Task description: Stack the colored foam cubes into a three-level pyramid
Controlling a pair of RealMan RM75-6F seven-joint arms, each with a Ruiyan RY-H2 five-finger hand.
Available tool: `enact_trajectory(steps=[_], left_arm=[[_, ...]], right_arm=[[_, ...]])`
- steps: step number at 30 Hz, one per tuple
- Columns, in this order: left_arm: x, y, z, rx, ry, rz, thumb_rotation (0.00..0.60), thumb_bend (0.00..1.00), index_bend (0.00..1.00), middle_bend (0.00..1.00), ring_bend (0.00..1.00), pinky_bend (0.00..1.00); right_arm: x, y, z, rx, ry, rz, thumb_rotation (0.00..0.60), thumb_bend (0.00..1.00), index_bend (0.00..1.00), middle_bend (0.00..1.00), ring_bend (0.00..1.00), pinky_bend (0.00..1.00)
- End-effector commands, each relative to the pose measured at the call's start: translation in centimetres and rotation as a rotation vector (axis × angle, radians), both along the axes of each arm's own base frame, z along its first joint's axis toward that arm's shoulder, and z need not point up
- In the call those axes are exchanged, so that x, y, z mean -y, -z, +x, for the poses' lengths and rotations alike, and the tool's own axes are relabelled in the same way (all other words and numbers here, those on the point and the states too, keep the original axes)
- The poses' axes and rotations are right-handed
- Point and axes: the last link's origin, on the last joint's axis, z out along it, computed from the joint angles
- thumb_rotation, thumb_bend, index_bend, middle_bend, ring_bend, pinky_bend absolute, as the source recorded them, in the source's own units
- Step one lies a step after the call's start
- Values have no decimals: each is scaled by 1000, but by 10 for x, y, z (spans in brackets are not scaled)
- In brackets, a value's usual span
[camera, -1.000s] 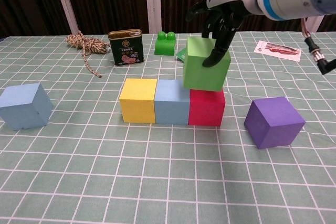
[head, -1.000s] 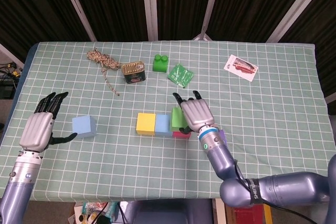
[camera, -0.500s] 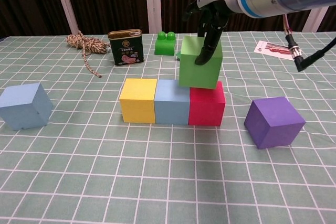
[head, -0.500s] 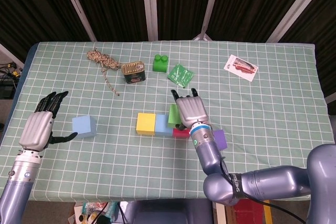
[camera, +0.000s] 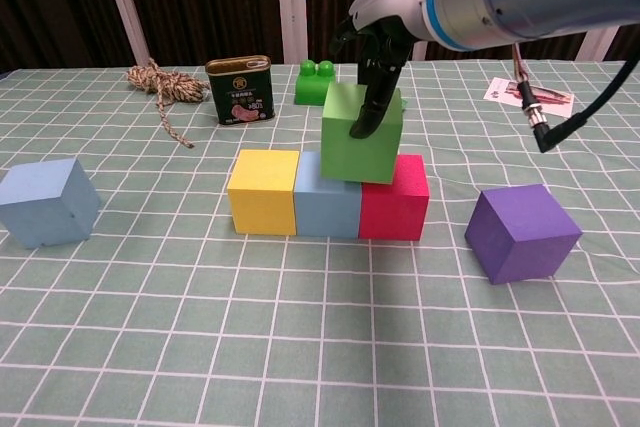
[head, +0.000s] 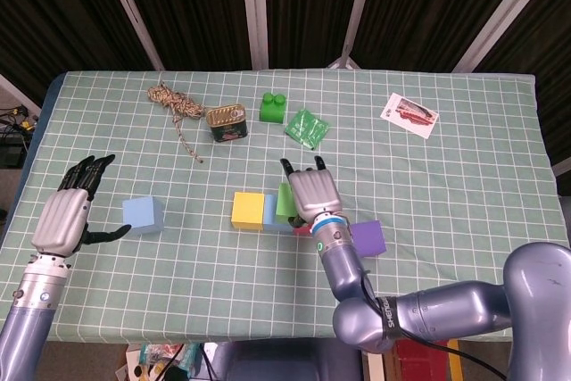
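Note:
A yellow cube (camera: 263, 190), a light blue cube (camera: 326, 205) and a red cube (camera: 396, 202) stand side by side in a row. My right hand (camera: 372, 57) grips a green cube (camera: 362, 135) from above, fingers down its front face. That cube sits over the seam between the blue and red cubes; I cannot tell if it rests on them. A purple cube (camera: 521, 232) lies right of the row, and a second light blue cube (camera: 48, 201) lies far left. My left hand (head: 67, 211) hangs open beside that cube, holding nothing.
At the back of the checked table (camera: 300, 347) stand a tin can (camera: 240, 90), a coil of rope (camera: 155, 80) and a green toy brick (camera: 317, 82). A green packet (head: 306, 128) and a printed card (head: 409, 114) lie further right.
My right hand has carried the green cube leftward, from above the red cube to over the blue-red seam. The left hand has not moved.

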Motion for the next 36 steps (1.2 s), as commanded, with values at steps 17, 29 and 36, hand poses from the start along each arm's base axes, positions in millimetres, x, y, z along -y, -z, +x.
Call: enact_trajectory(steps=[17,29,36], left_arm=[[-1,2,-1,-4,-2,-6,600,59,36,92,14,65],[3,4,0,14,1,-10,600,59,38,92,14,62],[4,3,0,3,8,1,600,59,40,92,14,61]], right_arm=[[4,7,-3,16,7,9,600,252,53,501,309,0],[4,3,-2,30,-35,6,600,253,53,501,309,0],[3,2,-4,25,-44,6,600,253,53,501,309,0]])
